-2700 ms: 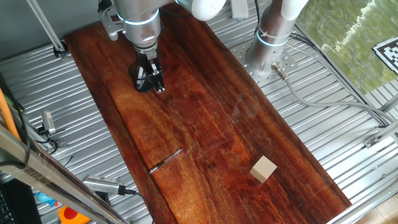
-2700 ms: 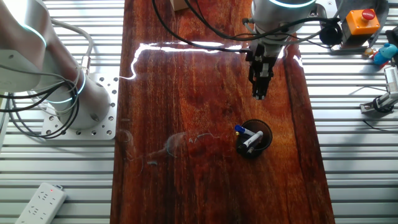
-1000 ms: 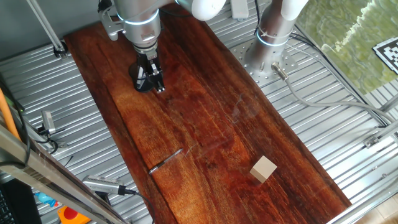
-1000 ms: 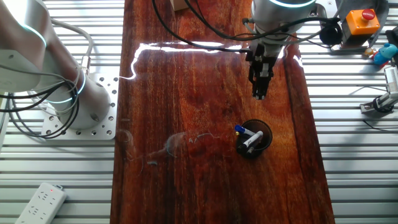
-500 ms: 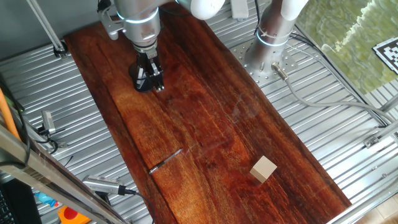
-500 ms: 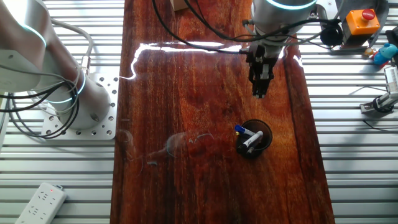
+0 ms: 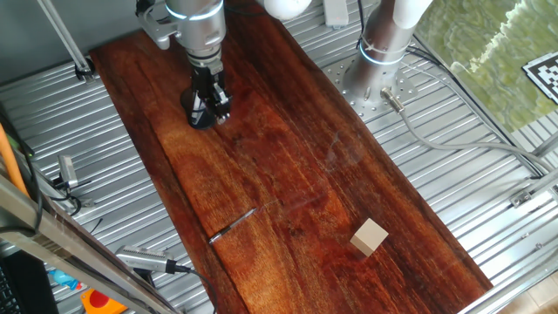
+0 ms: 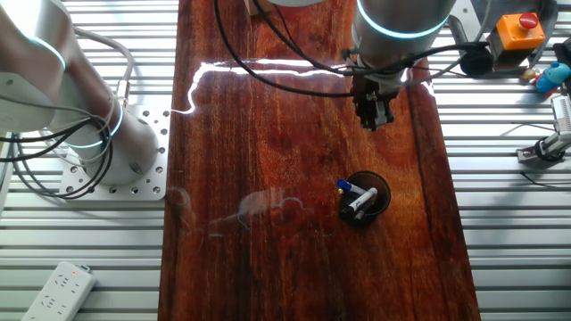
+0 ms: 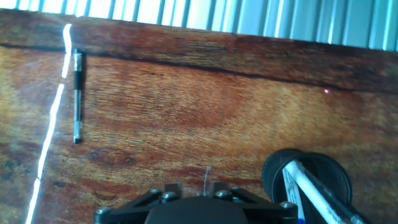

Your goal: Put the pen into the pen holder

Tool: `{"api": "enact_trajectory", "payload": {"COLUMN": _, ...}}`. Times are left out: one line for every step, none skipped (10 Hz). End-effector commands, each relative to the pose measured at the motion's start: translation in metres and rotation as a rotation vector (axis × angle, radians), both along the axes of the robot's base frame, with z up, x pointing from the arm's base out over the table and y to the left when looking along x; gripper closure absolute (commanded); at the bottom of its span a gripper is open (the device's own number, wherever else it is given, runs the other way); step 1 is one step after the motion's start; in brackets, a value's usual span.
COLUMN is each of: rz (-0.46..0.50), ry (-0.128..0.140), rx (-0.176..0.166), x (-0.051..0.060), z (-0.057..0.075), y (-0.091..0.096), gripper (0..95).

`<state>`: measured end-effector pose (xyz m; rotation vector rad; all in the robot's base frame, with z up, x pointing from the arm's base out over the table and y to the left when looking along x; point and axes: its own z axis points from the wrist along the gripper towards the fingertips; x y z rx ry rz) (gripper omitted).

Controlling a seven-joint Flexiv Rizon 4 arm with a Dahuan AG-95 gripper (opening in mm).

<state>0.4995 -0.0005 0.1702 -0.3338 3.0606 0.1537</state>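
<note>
The pen (image 7: 233, 225) lies flat near the long edge of the wooden board (image 7: 288, 174). In the hand view the pen (image 9: 77, 96) is at the upper left. The pen holder (image 8: 364, 200) is a short black cup with blue-tipped pens in it. It is partly hidden behind my hand in one fixed view (image 7: 197, 115) and sits at the lower right in the hand view (image 9: 309, 177). My gripper (image 8: 376, 120) hangs above the board just beside the cup, far from the pen. It is empty, with a small gap between its jaws (image 7: 215, 112) (image 9: 193, 188).
A tan wooden block (image 7: 370, 236) sits near the board's other end. The robot base (image 7: 379, 52) and cables stand beside the board on the ribbed metal table. A thicker metal cylinder with a cable (image 7: 144, 260) lies off the board near the pen.
The gripper still hangs above the board beside the cup. The pen, the cup and the block have not moved.
</note>
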Motion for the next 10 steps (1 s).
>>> {"api": "enact_trajectory", "payload": {"rz": 0.005, "ry": 0.000, "rx": 0.002, "x": 0.0004, "z": 0.0000, "y": 0.0005, "gripper": 95.0}}
{"api": "enact_trajectory", "payload": {"rz": 0.004, "ry": 0.000, "rx": 0.002, "x": 0.0004, "z": 0.0000, "y": 0.0005, "gripper": 95.0}}
{"api": "enact_trajectory", "payload": {"rz": 0.004, "ry": 0.000, "rx": 0.002, "x": 0.0004, "z": 0.0000, "y": 0.0005, "gripper": 95.0}}
{"api": "enact_trajectory", "payload": {"rz": 0.004, "ry": 0.000, "rx": 0.002, "x": 0.0004, "z": 0.0000, "y": 0.0005, "gripper": 95.0}}
{"api": "enact_trajectory", "payload": {"rz": 0.003, "ry": 0.000, "rx": 0.002, "x": 0.0004, "z": 0.0000, "y": 0.0005, "gripper": 95.0}}
{"api": "enact_trajectory", "payload": {"rz": 0.000, "ry": 0.000, "rx": 0.002, "x": 0.0004, "z": 0.0000, "y": 0.0005, "gripper": 95.0}}
{"api": "enact_trajectory", "payload": {"rz": -0.002, "ry": 0.000, "rx": 0.002, "x": 0.0004, "z": 0.0000, "y": 0.0005, "gripper": 95.0}}
{"api": "enact_trajectory", "payload": {"rz": -0.004, "ry": 0.002, "rx": 0.001, "x": 0.0005, "z": 0.0000, "y": 0.0006, "gripper": 95.0}}
{"api": "enact_trajectory", "payload": {"rz": -0.003, "ry": 0.002, "rx": 0.001, "x": 0.0005, "z": -0.0001, "y": 0.0007, "gripper": 95.0}}
{"api": "enact_trajectory", "payload": {"rz": -0.005, "ry": 0.002, "rx": 0.002, "x": 0.0010, "z": 0.0000, "y": 0.0011, "gripper": 95.0}}
